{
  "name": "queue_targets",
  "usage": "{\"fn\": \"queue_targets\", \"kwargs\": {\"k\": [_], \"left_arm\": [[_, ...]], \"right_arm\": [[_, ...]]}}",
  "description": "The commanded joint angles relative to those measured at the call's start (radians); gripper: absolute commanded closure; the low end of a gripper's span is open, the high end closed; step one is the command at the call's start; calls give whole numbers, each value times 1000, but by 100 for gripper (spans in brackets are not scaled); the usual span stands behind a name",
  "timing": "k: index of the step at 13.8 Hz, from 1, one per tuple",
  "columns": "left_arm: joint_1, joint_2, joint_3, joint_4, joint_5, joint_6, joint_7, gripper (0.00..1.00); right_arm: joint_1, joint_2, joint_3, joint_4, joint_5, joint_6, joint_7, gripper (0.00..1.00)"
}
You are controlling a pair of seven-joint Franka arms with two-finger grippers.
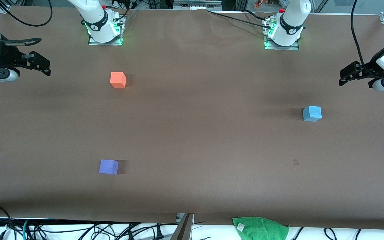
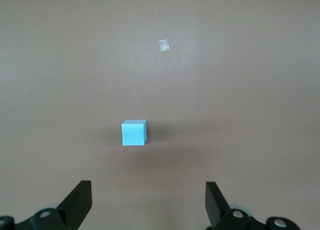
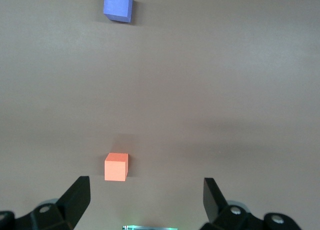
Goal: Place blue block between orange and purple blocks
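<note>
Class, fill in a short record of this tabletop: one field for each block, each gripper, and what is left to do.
blue block: alone, toward the left arm's end of the table
orange block: toward the right arm's end
purple block: nearer the front camera than the orange block
left gripper: open, waiting, holding nothing
right gripper: open, waiting, holding nothing
left to do: blue block not yet between the other two

The left gripper [image 2: 147, 205] hangs above the brown table [image 2: 260, 90] with its fingers [image 2: 80, 200] spread wide and empty, the blue block [image 2: 134, 133] sitting apart from them, near a small pale scrap [image 2: 163, 46], possibly tape.
</note>
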Motion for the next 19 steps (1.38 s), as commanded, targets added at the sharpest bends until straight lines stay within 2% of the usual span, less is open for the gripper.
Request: {"fn": "queue_targets", "kwargs": {"k": [1,16,19], "left_arm": [[1,8,-3,18,-9,-18,-2,0],[1,10,-3,18,-9,-21,-5,0],[3,8,-2,18,-9,-53,-1,0]], "right_arm": [[-11,-7,10,1,-11,3,-17,0],[-11,-7,10,1,-9,3,-17,0],[-11,-7,10,1,-9,3,-17,0]]}}
